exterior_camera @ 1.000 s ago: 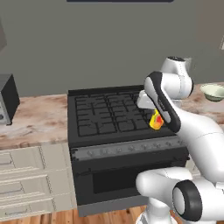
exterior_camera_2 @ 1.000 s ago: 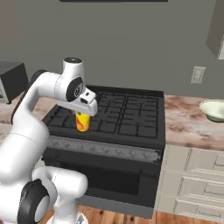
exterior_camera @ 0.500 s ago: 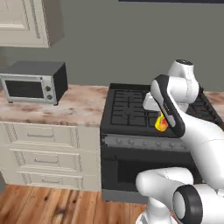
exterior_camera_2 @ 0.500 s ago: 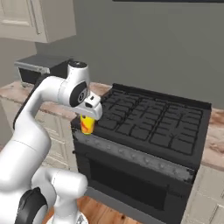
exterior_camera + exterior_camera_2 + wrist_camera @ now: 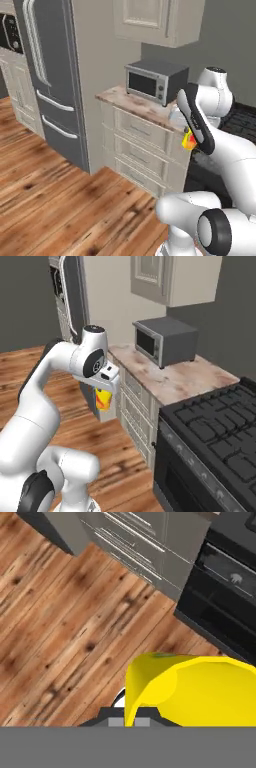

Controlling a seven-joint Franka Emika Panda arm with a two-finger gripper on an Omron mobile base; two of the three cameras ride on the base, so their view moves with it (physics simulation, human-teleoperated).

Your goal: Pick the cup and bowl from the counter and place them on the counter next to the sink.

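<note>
Right now your gripper is clenched on the cup, carried low under the wrist above the wooden floor, off the counter. You're in the carry step, bowl not yet fetched. Beyond stand the drawers, microwave and stove. Next, you'll likely need to drive to the sink and set it down beside it.

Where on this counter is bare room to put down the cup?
Bare counter lies between the microwave and the stove, plus a strip in front of the microwave. The gripper holds the cup over the wooden floor.
</note>
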